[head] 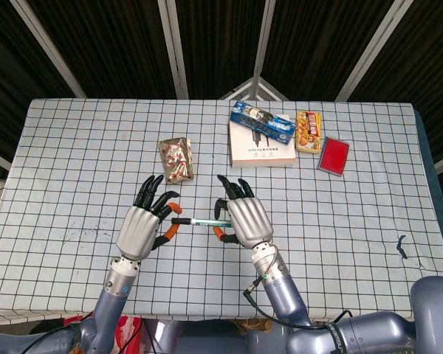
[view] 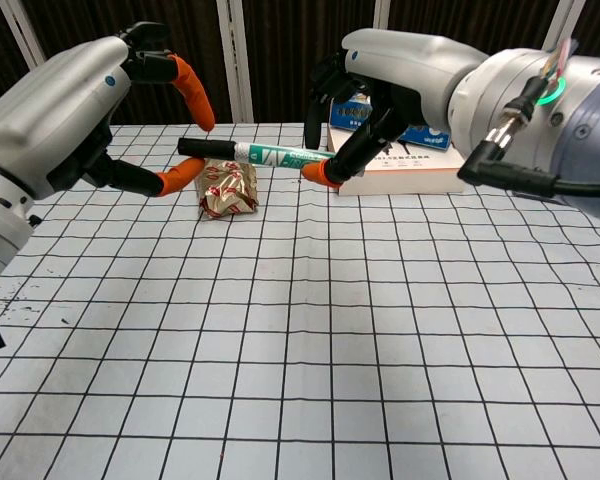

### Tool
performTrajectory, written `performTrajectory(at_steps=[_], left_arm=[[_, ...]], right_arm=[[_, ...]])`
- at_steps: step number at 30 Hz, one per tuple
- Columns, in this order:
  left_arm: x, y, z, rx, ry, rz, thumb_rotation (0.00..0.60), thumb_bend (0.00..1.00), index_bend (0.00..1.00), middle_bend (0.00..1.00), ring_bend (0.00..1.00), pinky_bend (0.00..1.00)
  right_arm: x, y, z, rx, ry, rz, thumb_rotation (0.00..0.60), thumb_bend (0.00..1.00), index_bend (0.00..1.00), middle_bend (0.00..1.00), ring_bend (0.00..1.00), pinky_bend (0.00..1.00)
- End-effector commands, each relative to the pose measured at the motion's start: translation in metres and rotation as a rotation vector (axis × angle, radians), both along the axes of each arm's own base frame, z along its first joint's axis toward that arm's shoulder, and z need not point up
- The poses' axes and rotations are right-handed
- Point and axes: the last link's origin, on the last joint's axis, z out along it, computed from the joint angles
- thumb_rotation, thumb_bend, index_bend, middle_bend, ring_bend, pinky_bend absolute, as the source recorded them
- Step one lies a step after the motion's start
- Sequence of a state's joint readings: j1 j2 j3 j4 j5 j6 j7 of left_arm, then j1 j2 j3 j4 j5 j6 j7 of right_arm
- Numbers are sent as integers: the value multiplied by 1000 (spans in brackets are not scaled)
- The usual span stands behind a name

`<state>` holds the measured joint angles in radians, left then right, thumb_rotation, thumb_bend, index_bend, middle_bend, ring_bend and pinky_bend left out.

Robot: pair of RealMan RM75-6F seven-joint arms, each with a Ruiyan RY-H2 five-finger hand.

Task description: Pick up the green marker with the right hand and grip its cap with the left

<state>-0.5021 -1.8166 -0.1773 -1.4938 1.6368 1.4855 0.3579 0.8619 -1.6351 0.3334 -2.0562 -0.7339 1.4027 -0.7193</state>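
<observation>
The green marker (view: 270, 154) is held level above the table, its black cap (view: 200, 148) pointing toward my left hand. My right hand (view: 400, 70) pinches the barrel near its right end between an orange thumb tip and a finger. My left hand (view: 70, 120) sits at the cap end with an orange-tipped finger arched above the cap and the thumb below it, and a small gap shows above the cap. From the head view, the marker (head: 201, 221) bridges the space between the left hand (head: 142, 225) and the right hand (head: 247, 220).
A foil snack packet (head: 176, 160) lies just beyond the hands. At the back right are a white box (head: 261, 144) with a blue pack (head: 263, 122) on it, a snack bag (head: 308, 130) and a red case (head: 334, 155). A checked cloth (head: 74, 147) covers the table.
</observation>
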Motion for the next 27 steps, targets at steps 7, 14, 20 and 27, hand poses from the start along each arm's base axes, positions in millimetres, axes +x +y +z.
performTrajectory(at_steps=[7,14,20,27], left_arm=[[1,-1,0,-3,-5,-5,600,454,502,303,0,9],[3,-2,-1,-3,-17,-17,600,463,531,314,0,9],[4,-2,-1,0,-22,-22,600,464,533,313,0,9],[4,-2,-1,-1,-20,-22,600,463,533,313,0,9]], right_arm=[[-1,0,-1,2,1,-1,600,635,794,56,142,42],[0,0,0,0,-2,0,600,635,796,56,142,42],[-1,0,0,-1,3,-4,600,638,804,56,142,42],[-2,0,-1,3,3,-7,600,640,804,56,141,42]])
